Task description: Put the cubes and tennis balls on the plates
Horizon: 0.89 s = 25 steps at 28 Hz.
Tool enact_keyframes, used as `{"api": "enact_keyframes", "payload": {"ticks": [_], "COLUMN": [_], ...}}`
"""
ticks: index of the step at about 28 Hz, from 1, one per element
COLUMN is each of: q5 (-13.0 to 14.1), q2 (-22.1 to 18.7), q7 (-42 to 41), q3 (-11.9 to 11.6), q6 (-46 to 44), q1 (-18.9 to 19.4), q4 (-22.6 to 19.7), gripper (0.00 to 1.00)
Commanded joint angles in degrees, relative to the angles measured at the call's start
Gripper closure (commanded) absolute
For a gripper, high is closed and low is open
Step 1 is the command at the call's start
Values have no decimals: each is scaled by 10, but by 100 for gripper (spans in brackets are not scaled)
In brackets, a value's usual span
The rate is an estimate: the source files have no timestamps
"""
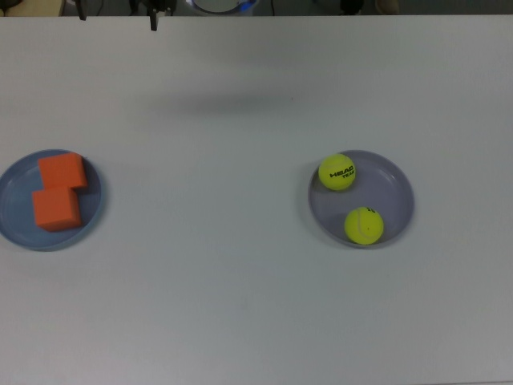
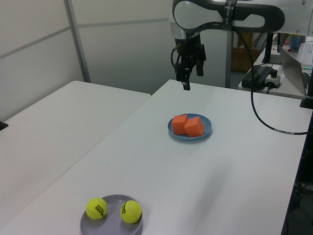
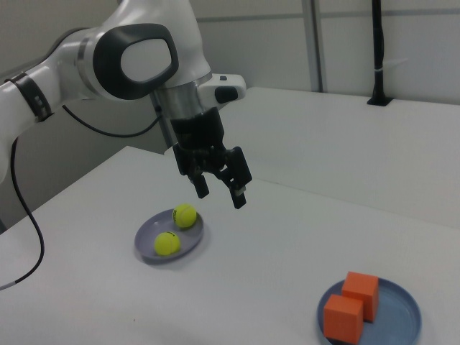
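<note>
In the left view, nearest the camera, the grey plate (image 2: pixel 111 219) sits by the counter's (image 2: pixel 230 161) near edge with both balls (image 2: pixel 97 208) on it, side by side and just apart. Farther along, about midway up the counter, the blue plate (image 2: pixel 190 128) holds both cubes (image 2: pixel 188 125), touching each other. Beyond that, toward the far edge, the gripper (image 2: pixel 190 71) hangs well above the counter with its fingers (image 2: pixel 186 84) spread and nothing between them; the right view shows the same open, empty gripper (image 3: pixel 221 188).

The top view agrees: cubes (image 1: pixel 59 191) on the blue plate (image 1: pixel 12 212) at one end edge, balls (image 1: pixel 337 172) on the grey plate (image 1: pixel 397 196) toward the other end, well apart, nothing loose on the counter.

By my reading the placing is finished, all four things sorted by kind. What remains calls for no grasp: the arm need only stay clear or retire to rest without dipping toward either plate.
</note>
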Motion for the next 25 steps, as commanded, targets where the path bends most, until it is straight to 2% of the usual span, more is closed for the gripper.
{"api": "enact_keyframes", "payload": {"ticks": [1,25], "q5": [9,8], "q2": [-10,-5], "q7": [-13,-14], "q3": [-3,-6], "q6": [8,11], "q1": [1,-2], "q4": [-14,-13], "gripper": [0,0]}}
